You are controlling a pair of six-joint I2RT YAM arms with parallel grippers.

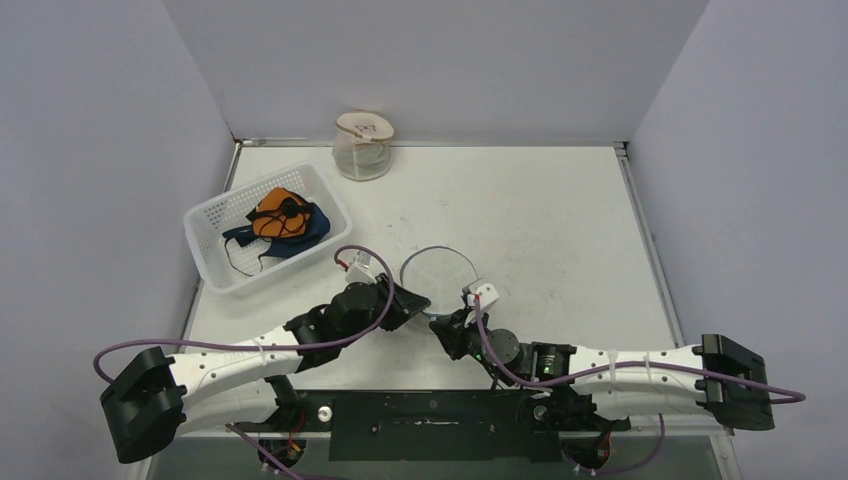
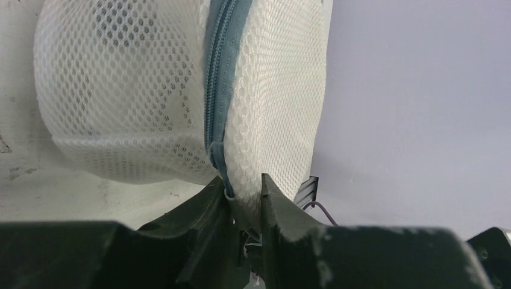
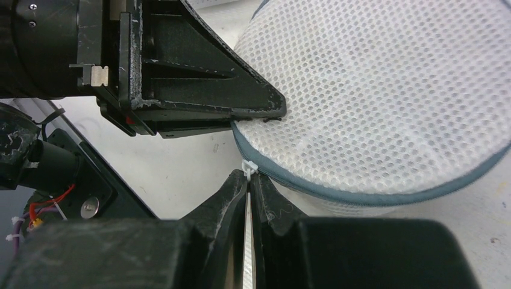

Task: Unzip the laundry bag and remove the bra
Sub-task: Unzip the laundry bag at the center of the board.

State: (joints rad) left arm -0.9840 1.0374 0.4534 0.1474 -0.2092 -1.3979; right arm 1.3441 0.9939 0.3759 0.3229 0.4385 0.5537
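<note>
The left pincer (image 2: pixel 242 180) is clenched on the laundry bag (image 3: pixel 385 90): its two dark fingers (image 2: pixel 202 208) squeeze a fold of white mesh at the bag's edge, right beside the grey-blue zipper (image 2: pixel 220 78). That zipper runs straight away from the fingertips and looks closed along the stretch in view. What the bag holds cannot be made out through the mesh.

The right pincer (image 3: pixel 248 177) sits just beside the left one, at the same near rim of the bag. Its jaws are pressed together on a thin white tie (image 3: pixel 247 167) that pokes out at their tips, touching the zipper band. Just beyond those tips, the point of a left finger rests on the bag's rim.

The round bag stands upright on the white table (image 1: pixel 560 230), directly ahead of both pincers. Beyond the left pincer and off to its left stands a white basket (image 1: pixel 197 228) holding an orange and blue garment (image 1: pixel 280 220) with thin dark straps. Farther ahead, near the back wall, stands another round mesh bag, well apart from both pincers
</note>
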